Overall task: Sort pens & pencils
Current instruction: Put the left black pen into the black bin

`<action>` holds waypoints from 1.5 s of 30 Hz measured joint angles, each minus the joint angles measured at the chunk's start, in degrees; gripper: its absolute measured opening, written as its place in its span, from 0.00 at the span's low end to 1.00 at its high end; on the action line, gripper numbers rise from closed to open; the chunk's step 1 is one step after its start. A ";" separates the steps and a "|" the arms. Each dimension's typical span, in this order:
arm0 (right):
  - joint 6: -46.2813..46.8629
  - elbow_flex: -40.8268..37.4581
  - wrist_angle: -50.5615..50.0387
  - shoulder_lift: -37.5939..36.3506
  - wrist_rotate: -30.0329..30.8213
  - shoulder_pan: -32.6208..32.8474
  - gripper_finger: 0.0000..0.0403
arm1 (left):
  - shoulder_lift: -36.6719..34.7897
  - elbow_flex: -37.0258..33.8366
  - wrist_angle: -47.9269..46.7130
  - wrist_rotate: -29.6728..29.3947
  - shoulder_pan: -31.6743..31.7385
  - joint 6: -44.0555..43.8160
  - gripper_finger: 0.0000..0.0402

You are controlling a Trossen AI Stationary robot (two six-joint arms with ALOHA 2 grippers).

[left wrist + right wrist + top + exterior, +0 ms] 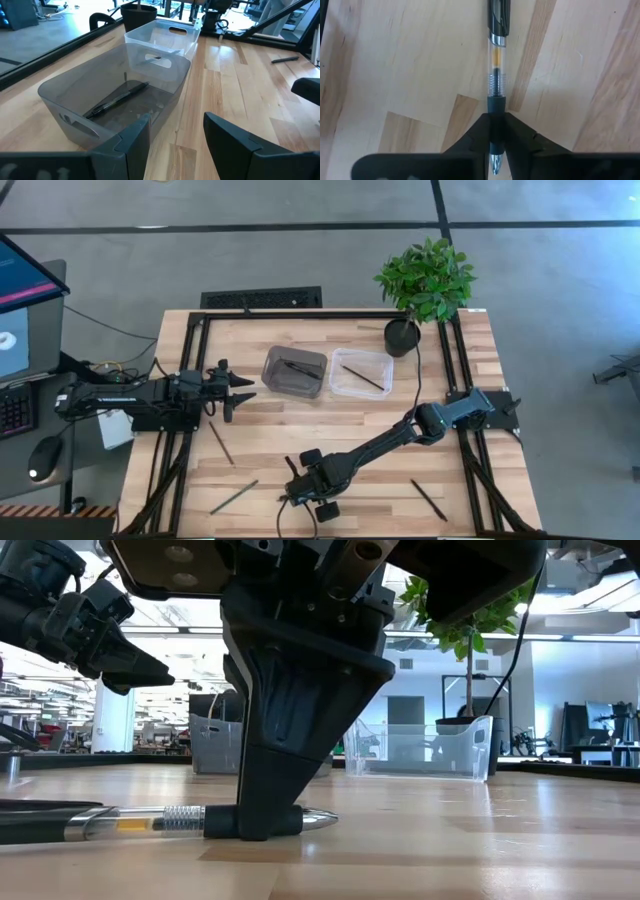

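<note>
pen [495, 75] lies flat on table [480, 830], long axis level, metal tip past fingers | right gripper [495, 131] clamps its black grip from above | left gripper [172, 132] released, gray bin [60, 95] just ahead

pen [496, 75] in my right tool [493, 131]: far end cut off by the picture's edge
pen grip: hidden between my fingers [470, 142]

Pen [117, 100] in L bin [272, 381]; pencil [364, 377] in R bin [340, 387].
</note>
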 joint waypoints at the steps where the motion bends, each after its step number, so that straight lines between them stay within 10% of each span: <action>1: 0.01 0.00 0.00 0.00 -0.03 0.00 0.18 | 0.00 -0.01 0.01 0.00 0.00 0.00 0.43; 14: 0.01 -0.01 0.00 0.00 -0.35 0.04 0.30 | 0.00 -0.02 0.00 0.00 0.00 0.00 0.43; 45: -0.04 -0.07 -0.15 -0.25 -0.11 0.00 0.18 | 0.00 0.00 0.02 -0.02 0.00 0.02 0.43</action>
